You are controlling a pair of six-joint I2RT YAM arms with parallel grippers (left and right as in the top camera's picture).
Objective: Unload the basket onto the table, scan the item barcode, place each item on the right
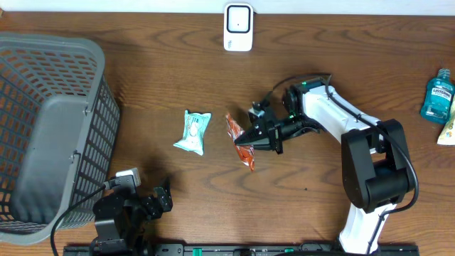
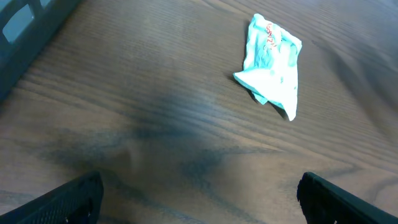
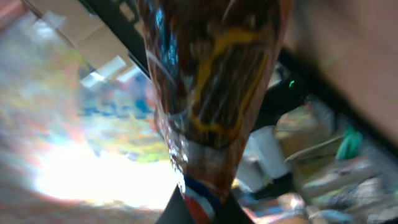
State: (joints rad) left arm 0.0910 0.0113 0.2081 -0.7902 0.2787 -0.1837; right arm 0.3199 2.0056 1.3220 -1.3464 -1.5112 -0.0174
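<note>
Right gripper point(image 1: 245, 140) tight on orange packet point(image 1: 232, 126), print blurred in wrist view

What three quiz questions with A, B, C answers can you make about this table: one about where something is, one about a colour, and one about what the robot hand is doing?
1. Where is the grey basket in the overhead view?
A. on the left side
B. in the middle
C. on the right side

2. What colour is the loose packet lying on the table?
A. yellow
B. pale teal
C. black

3. What is the right gripper doing?
A. open and empty
B. shut on a spoon
C. shut on the orange packet

Answers:
1 A, the basket fills the left edge of the view.
2 B, it shows pale teal against the brown wood.
3 C, it pinches the orange packet, which fills the right wrist view.
</note>
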